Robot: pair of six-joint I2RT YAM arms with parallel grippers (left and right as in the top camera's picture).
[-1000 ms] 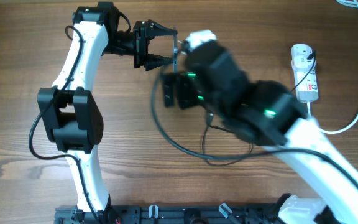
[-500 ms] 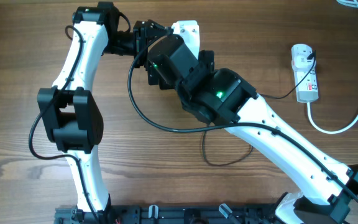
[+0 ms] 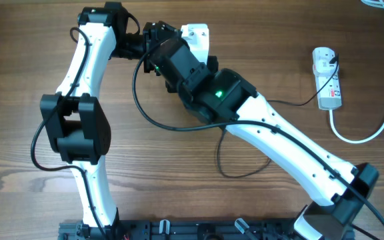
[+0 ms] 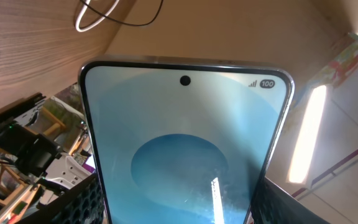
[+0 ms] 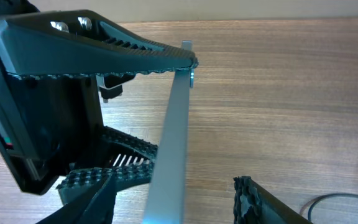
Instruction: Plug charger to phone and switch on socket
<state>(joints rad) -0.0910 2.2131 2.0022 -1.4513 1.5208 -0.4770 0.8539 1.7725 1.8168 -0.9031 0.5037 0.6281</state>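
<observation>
The phone (image 4: 179, 155), with a teal screen and pale frame, is held off the table by my left gripper (image 4: 179, 183), which is shut on its long sides. In the right wrist view the phone (image 5: 176, 112) shows edge-on. My right gripper (image 5: 174, 176) is open, one finger on each side of that edge, not touching it. In the overhead view my right wrist (image 3: 179, 60) covers the phone and meets the left gripper (image 3: 155, 40). The charger's thin black cable (image 3: 153, 119) loops below them; its tip is hidden. The white socket (image 3: 327, 79) lies at the far right.
The socket's thick white cord (image 3: 369, 133) curves along the right edge of the table. The black cable trails under my right arm toward the socket. The left arm (image 3: 79, 120) stands at the left. A black rail (image 3: 179, 230) runs along the front edge.
My right arm has come down a little and closer to the phone in the left gripper, and the cable loop has shifted left. The left arm and the socket have not moved.
</observation>
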